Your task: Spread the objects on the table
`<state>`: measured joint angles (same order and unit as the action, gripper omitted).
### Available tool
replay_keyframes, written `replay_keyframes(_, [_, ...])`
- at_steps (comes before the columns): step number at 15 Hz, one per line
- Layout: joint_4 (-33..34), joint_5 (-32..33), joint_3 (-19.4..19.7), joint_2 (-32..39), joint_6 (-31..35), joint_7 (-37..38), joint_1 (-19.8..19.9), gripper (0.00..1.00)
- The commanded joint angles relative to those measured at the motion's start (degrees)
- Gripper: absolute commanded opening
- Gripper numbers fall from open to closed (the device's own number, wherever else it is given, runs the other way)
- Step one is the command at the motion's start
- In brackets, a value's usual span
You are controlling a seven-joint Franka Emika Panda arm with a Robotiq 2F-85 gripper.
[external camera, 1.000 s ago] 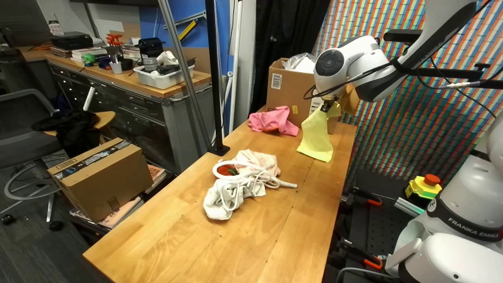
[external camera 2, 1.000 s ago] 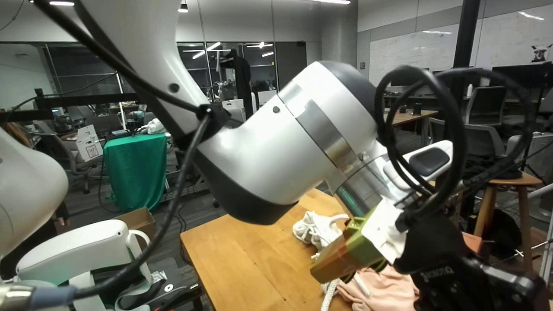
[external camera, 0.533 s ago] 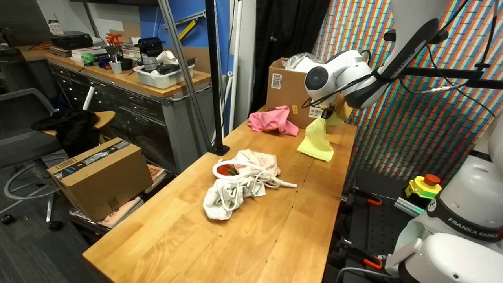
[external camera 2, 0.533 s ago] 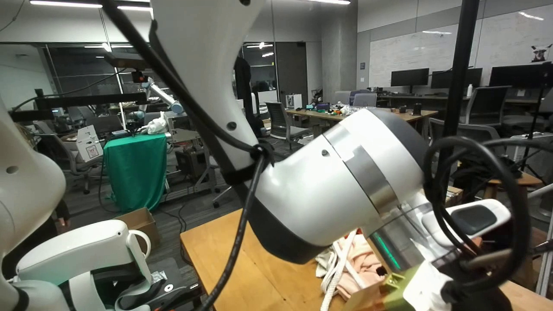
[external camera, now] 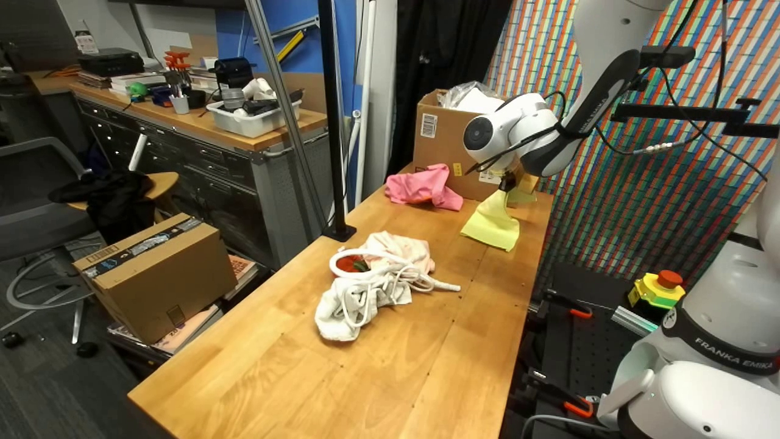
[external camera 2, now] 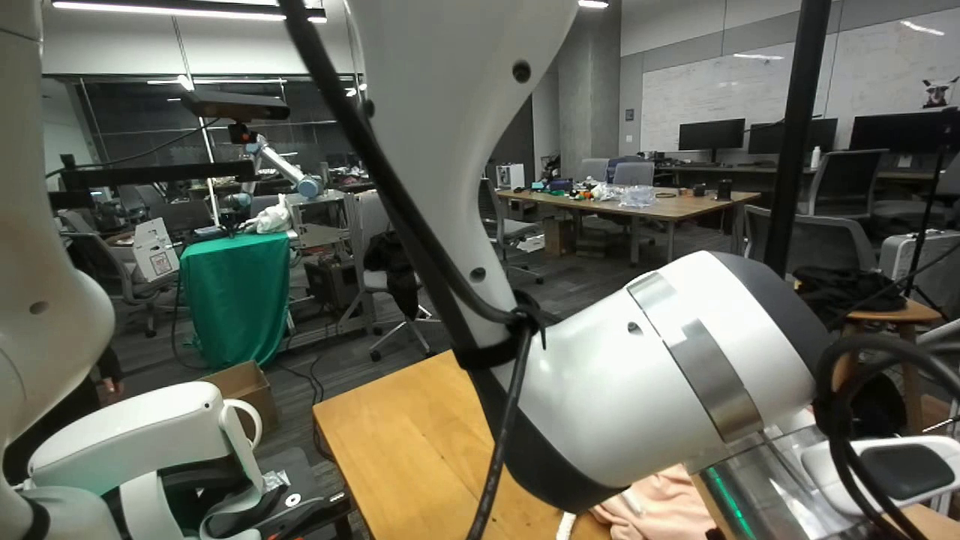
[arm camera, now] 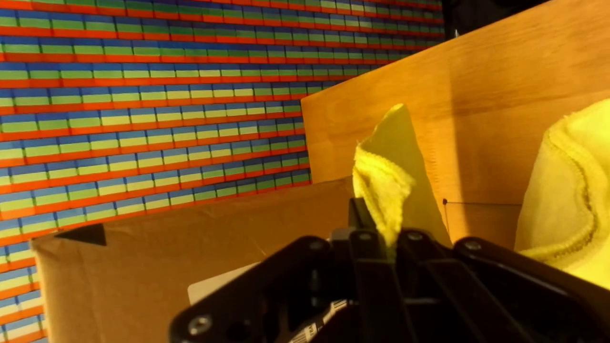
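A yellow cloth (external camera: 491,225) is pinched in my gripper (external camera: 506,182) at the far end of the table. Its lower part lies on the wood and its upper part rises to the fingers. In the wrist view my gripper (arm camera: 383,224) is shut, with a fold of the yellow cloth (arm camera: 398,152) sticking up between the fingers. A crumpled pink cloth (external camera: 425,186) lies nearby. Mid-table is a pile: a peach cloth (external camera: 405,245), a white cloth (external camera: 338,311), a white ring-shaped thing with a handle (external camera: 448,286), and something red (external camera: 349,263) inside the ring. The gripper is outside the view showing the peach cloth (external camera 2: 664,502).
A large cardboard box (external camera: 448,137) stands at the far end of the table (external camera: 365,390), close behind the gripper; it also fills the lower left of the wrist view (arm camera: 143,276). A black post (external camera: 336,122) rises at the table's long edge.
The arm has come down with the yellow cloth still held. More of the cloth now rests and folds on the table. The pink cloth and the pile have not moved.
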<state>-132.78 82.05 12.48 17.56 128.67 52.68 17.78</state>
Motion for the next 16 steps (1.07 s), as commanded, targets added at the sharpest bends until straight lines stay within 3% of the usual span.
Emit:
replay_keyframes(1, [3.2,-2.4,0.3,2.7,-0.2,-1.5,0.0,0.37])
replay_keyframes(9, [2.7,-2.9,0.2,0.8,1.0,-3.2,-0.1,0.97])
replay_keyframes(16, [-3.1,-4.5,-0.2,-8.5,10.1,-16.1,0.1,1.00])
